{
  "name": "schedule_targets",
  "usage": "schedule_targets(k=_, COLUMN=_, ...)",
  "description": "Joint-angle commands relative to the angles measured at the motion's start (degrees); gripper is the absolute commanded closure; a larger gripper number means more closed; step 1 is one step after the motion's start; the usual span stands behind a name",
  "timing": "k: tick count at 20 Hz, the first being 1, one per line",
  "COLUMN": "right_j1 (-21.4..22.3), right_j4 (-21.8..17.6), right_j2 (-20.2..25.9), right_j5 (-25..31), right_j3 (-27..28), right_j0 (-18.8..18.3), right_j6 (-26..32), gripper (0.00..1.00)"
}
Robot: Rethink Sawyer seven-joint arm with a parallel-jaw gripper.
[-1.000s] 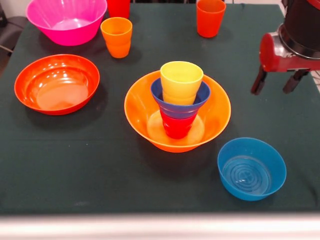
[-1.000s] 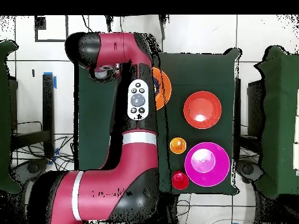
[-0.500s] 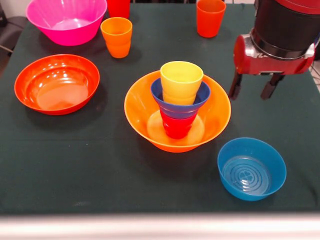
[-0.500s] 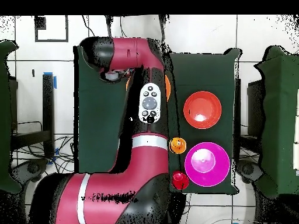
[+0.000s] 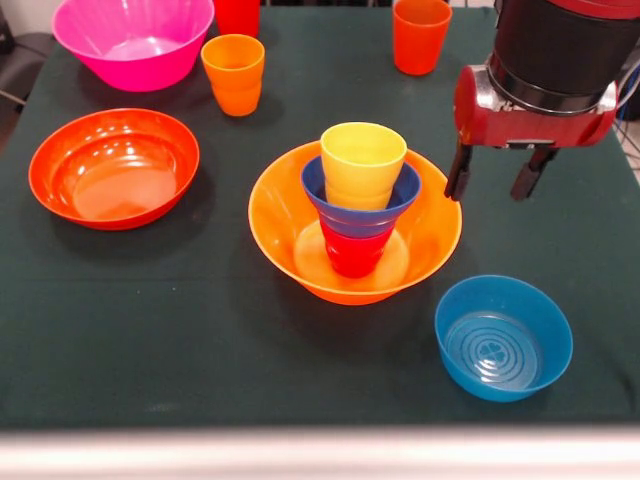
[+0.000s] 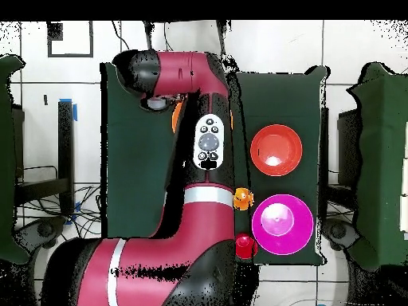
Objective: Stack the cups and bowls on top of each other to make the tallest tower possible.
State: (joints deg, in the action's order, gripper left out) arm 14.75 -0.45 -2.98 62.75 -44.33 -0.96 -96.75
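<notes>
- 2 dark fingers of the gripper (image 5: 494, 178) are hanging spread apart with nothing between them in the front view, above the green table (image 5: 150, 320), just beside the right rim of the big yellow-orange bowl (image 5: 280, 240) and behind the light blue bowl (image 5: 503, 337).
- 1 tower (image 5: 358, 200) is standing in that yellow-orange bowl: a red cup (image 5: 352, 252) at the bottom, a small dark blue bowl (image 5: 330, 200) sitting on it, and a yellow cup (image 5: 362, 163) sitting in the blue bowl.
- 1 wide orange-red bowl (image 5: 113, 167) is lying well to the left, a big pink bowl (image 5: 133, 41) is sitting behind it, an orange-yellow cup (image 5: 233, 73) is standing just beside the pink bowl, and an orange cup (image 5: 420, 35) is standing at the far edge.
- 1 red and black arm (image 6: 191, 159) is covering the tower in the overhead view, letting only slivers of orange show at its sides; the orange-red bowl (image 6: 276, 149) and the pink bowl (image 6: 282, 224) are lying uncovered to its right, and a red cup (image 6: 245, 246) is peeking out near the pink bowl.
</notes>
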Motion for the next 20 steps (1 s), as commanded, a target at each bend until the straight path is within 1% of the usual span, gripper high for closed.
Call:
schedule_targets(k=1, right_j1=-2.03, right_j4=-4.58, right_j2=5.00, right_j5=3.90, right_j3=-1.12, right_j0=0.28, right_j6=10.32, gripper=0.00)
schedule_targets(k=5, right_j1=-1.88, right_j4=-4.50, right_j2=5.29, right_j5=5.38, right_j3=-0.56, right_j0=0.12, right_j6=11.37, gripper=0.00)
schedule_targets(k=9, right_j1=-2.77, right_j4=-4.83, right_j2=4.92, right_j5=6.65, right_j3=1.71, right_j0=0.43, right_j6=10.79, gripper=0.00)
schedule_targets(k=11, right_j1=-3.08, right_j4=-4.97, right_j2=4.52, right_j5=5.80, right_j3=1.77, right_j0=0.57, right_j6=9.68, gripper=0.00)
schedule_targets(k=14, right_j1=-5.12, right_j4=-5.38, right_j2=4.65, right_j5=5.09, right_j3=3.83, right_j0=0.53, right_j6=9.45, gripper=0.00)
schedule_targets(k=20, right_j1=-10.57, right_j4=-5.95, right_j2=4.47, right_j5=4.98, right_j3=10.85, right_j0=1.20, right_j6=7.51, gripper=0.00)
